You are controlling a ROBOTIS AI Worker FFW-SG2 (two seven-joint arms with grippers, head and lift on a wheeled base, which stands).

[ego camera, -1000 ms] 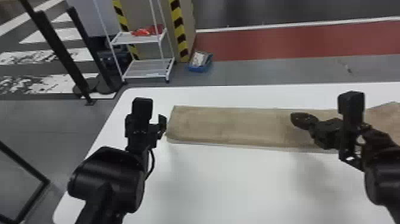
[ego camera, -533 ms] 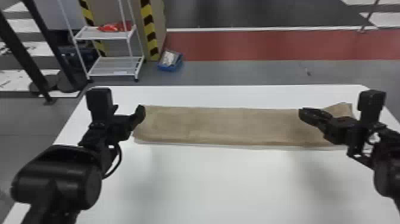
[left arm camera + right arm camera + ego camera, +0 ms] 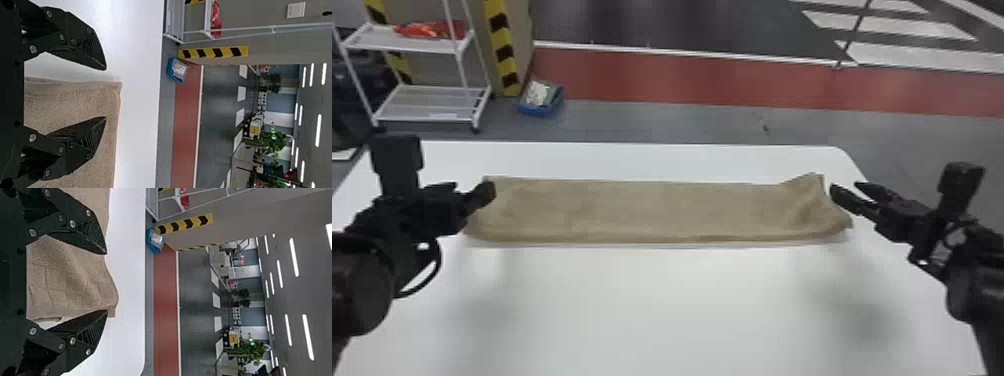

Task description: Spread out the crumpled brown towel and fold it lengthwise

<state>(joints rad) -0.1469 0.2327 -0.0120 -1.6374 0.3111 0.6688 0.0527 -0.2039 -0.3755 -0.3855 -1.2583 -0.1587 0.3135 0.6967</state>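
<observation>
The brown towel (image 3: 652, 210) lies as a long flat strip across the table, its right end rumpled with a raised far corner. My left gripper (image 3: 474, 192) is at the strip's left end in the head view; in the left wrist view the left gripper (image 3: 105, 93) stands open, with towel (image 3: 82, 102) visible between and beneath its fingers. At the right end is my right gripper (image 3: 847, 192). The right wrist view has the right gripper (image 3: 106, 282) open too, the rumpled towel end (image 3: 74, 278) showing between its fingers. Neither gripper holds the cloth.
The white table (image 3: 662, 305) extends in front of the towel and in a narrow band behind it. Beyond its far edge stand a white shelf rack (image 3: 427, 102) and a blue box (image 3: 541, 97) on the floor.
The head view has swung to the right. My left gripper now reaches over the towel's left end. The right gripper has shifted from above the towel to its right end.
</observation>
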